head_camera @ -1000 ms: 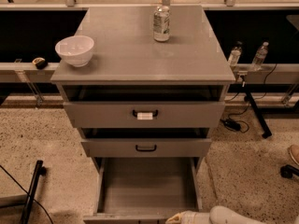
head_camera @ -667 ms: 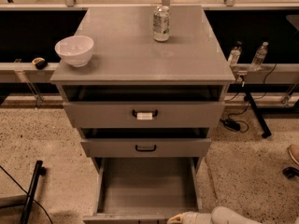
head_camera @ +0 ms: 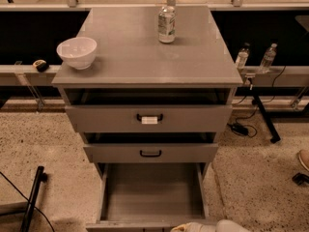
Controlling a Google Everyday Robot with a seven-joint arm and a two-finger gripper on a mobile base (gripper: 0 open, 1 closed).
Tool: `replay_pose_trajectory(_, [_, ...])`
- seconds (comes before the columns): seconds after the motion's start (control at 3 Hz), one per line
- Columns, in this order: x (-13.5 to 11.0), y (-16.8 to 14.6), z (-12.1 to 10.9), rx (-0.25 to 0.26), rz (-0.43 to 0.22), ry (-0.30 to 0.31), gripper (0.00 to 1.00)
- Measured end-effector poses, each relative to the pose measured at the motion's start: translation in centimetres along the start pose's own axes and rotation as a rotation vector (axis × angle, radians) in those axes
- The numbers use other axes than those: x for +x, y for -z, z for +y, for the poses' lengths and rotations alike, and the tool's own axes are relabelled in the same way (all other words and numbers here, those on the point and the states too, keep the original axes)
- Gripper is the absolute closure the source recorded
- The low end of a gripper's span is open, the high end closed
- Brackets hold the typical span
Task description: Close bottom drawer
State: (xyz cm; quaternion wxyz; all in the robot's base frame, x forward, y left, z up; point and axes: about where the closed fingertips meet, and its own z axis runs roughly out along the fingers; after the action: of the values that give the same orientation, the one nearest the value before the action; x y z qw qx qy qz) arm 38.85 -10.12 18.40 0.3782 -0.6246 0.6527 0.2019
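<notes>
The bottom drawer (head_camera: 152, 195) stands pulled far out at the lower centre of the frame, with its grey tray open to view. The gripper (head_camera: 187, 227) is at the bottom edge of the frame, just at the drawer's front rim; whether it is wide or narrow, I cannot tell. To my judgement the closing has not started, and the whole push inward is left to do. The middle drawer (head_camera: 150, 152) above it sits only slightly out.
</notes>
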Motion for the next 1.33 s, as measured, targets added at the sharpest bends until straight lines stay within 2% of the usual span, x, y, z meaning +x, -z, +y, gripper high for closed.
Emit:
replay_pose_trajectory(1.0, [1.9, -2.5, -1.4, 0.138, 0.019, -0.051, 1.00])
replay_pose_trajectory(1.33, [2.4, -2.9, -2.8, 0.177, -0.024, -0.094, 1.00])
